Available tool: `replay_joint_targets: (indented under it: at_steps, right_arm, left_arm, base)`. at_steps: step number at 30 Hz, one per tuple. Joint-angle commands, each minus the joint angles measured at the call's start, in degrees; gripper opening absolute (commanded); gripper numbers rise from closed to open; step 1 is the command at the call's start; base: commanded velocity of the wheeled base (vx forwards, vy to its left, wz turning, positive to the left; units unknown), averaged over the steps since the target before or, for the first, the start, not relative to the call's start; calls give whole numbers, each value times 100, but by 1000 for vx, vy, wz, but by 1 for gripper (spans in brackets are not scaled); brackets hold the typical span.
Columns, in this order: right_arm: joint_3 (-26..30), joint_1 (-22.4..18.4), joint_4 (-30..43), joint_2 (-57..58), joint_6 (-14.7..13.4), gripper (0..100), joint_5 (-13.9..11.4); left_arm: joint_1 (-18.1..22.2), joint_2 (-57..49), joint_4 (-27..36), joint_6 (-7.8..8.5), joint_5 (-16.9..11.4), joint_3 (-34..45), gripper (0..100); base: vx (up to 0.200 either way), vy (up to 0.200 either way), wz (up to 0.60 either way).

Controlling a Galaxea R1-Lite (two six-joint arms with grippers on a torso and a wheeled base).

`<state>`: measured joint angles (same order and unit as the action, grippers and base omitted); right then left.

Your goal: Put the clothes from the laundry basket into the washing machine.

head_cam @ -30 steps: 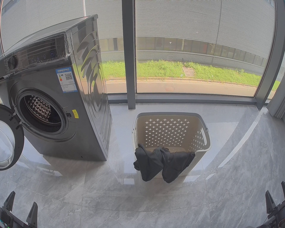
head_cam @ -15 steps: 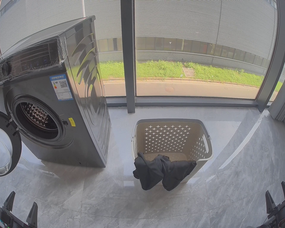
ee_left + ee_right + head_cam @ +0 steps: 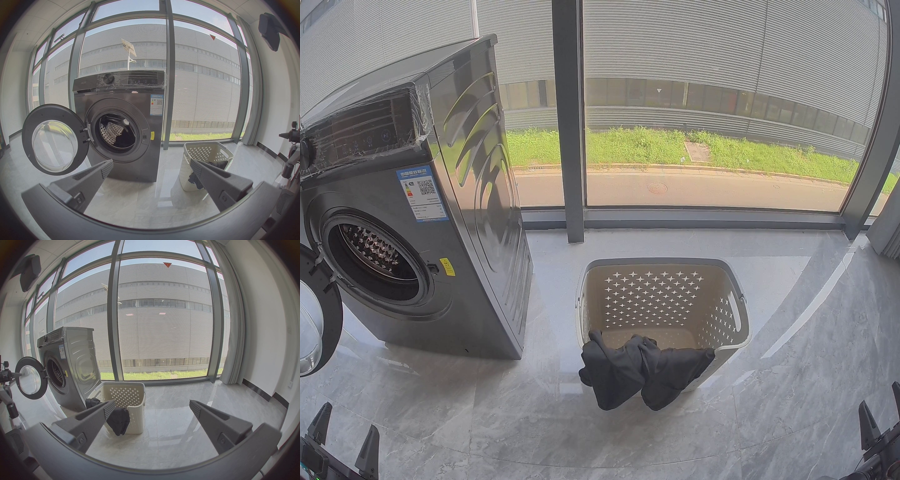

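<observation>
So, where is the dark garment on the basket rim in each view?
Head view: dark garment draped over the laundry basket's near rim, lower centre.
Left wrist view: garment on the basket rim, partly behind the left gripper.
Right wrist view: garment hanging down the basket wall, beside the right gripper.
Shared landmark: the washing machine's open door.

The view has shifted; washing machine (image 3: 425, 206) and laundry basket (image 3: 659, 300) now appear lower.
</observation>
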<state>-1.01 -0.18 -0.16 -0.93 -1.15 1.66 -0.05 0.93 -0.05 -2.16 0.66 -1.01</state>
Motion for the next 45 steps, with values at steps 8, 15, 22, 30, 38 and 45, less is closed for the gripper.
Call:
replay_joint_targets:
  at_steps: [8,15,22,30,38,45]
  right_arm:
    - [101,-8,-2,66,9,100,1]
    - [101,1,-2,75,27,100,1]
    - [22,-8,-169,75,-26,100,-25]
    - [-1349,80,192,-988,-61,100,-851]
    - [-2166,115,-63,-3212,-123,100,-2091]
    - [-1938,1196,-1188,-4662,-184,100,-2302]
  left_arm:
    - [-4,-93,5,5,4,92,100]
    - [-4,-93,5,-4,-4,92,100]
    - [-4,-93,5,5,-4,92,100]
    - [-4,-93,5,40,-4,92,100]
    - [-4,-93,5,49,-4,92,100]
    - [-4,-93,5,-4,-4,92,100]
  base:
    - [0,-125,0]
    - [0,0,0]
    - [0,0,0]
    - [0,0,0]
    - [0,0,0]
    - [0,0,0]
